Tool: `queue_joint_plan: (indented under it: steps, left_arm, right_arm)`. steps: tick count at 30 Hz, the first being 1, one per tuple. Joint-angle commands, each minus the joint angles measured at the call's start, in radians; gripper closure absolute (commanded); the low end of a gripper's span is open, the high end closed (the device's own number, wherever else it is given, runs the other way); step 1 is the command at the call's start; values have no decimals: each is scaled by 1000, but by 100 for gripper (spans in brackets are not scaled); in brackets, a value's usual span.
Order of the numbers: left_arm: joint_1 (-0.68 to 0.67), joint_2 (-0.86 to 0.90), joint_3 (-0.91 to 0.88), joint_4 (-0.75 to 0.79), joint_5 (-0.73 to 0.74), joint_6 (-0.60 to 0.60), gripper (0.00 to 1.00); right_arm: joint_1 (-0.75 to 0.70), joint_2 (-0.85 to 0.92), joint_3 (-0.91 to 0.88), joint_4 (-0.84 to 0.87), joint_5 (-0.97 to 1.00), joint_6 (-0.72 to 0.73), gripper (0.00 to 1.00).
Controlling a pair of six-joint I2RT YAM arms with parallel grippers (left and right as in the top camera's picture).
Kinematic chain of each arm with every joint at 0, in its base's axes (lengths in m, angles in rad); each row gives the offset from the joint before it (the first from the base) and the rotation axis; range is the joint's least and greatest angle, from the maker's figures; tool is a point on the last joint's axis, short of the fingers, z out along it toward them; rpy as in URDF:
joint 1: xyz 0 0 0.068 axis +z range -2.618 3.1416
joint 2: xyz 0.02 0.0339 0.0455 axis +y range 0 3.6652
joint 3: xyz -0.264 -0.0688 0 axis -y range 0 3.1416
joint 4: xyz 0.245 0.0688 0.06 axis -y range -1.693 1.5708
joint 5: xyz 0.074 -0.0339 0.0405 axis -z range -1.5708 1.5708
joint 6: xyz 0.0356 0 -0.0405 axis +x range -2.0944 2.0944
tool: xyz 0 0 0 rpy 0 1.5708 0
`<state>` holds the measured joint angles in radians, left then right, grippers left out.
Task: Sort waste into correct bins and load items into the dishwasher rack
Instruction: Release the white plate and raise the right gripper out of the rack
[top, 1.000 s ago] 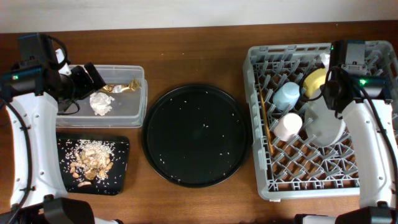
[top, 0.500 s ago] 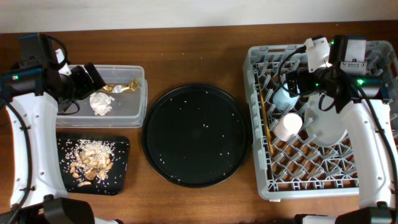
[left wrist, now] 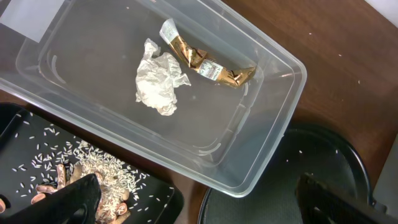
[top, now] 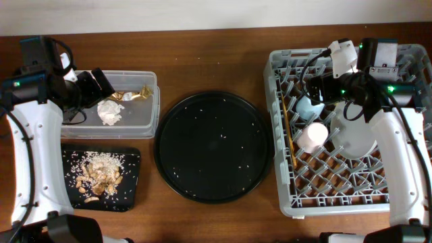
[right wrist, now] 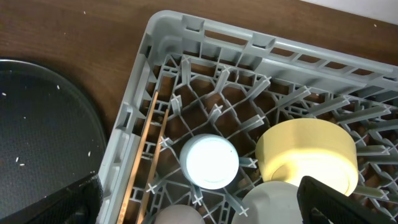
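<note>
Our left gripper [left wrist: 205, 199] hangs with its fingers spread wide and empty over the clear tub [left wrist: 273, 124]. In the tub one paper ball [left wrist: 158, 84] and one foil wrapper [left wrist: 208, 62] lie just beside each other. Next to the tub, one shallow black tray [top: 131, 182] holds the food scraps [top: 101, 174].

Our right gripper [right wrist: 199, 202], likewise spread and empty, hovers above the rack [top: 287, 196]. The rack carries two cups, the blue cup [right wrist: 209, 162] and the pink cup [top: 312, 137], as well as one yellow bowl [right wrist: 308, 152], one plate [top: 354, 142] and two wooden sticks [right wrist: 146, 162]. From overhead the right arm hides the bowl and part of the blue cup.

One round black tray [top: 212, 145], flecked with rice, lies between tub and rack.
</note>
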<state>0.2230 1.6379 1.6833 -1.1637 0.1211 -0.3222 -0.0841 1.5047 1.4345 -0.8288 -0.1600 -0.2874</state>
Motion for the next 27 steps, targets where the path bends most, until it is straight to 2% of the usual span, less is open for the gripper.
queue_joint_plan:
  steps: [1,6,9,17,20,23,27]
  left_arm:
    - [3,-4,6,-1,6,-2,1]
    - [3,-4,6,0,6,-2,1]
    - [3,-4,6,-1,6,-2,1]
    - [3,-4,6,-1,6,-2,1]
    - [3,-4,6,-1,6,-2,1]
    - [3,-4,6,-1,6,-2,1]
    - [3,-4,6,-1,6,-2,1]
  right_arm:
    - [5,-4,6,3,-13,9,2]
    - [6,-51,6,3,-13,8,2]
    - [6,-168,6,2,-6,9,2]
    - [103,-653,-27,51,14,8,1]
    - [162,-883,-185,146,13,8,2]
    - [184,-1120,-453,268,10,30,1]
    - [184,-1312,-774,489,12,93,2]
